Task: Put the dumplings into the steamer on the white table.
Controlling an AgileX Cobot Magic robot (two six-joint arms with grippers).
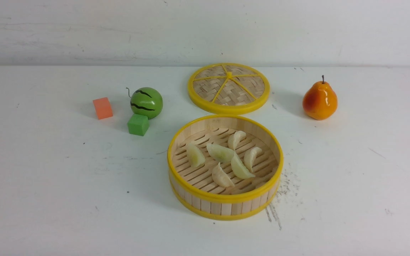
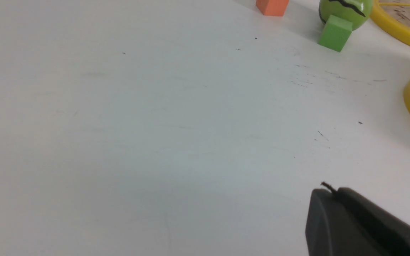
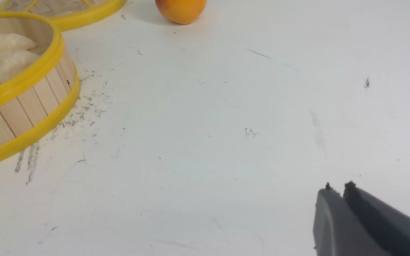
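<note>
Bamboo steamer (image 1: 176,170) with dumplings (image 1: 222,158) inside

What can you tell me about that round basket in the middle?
The steamer is a round, shallow bamboo basket with yellow rims top and bottom, a wall of upright slats and a slatted floor. It stands open and level on the white table. Six small dumplings, cream and pale green, lie inside. Its lid lies flat behind it, apart.

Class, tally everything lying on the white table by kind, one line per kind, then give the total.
Dumplings, all inside the steamer: 6
Steamer: 1
Woven lid: 1
Toy fruits, watermelon and pear: 2
Cubes, orange and green: 2
Total: 12
</note>
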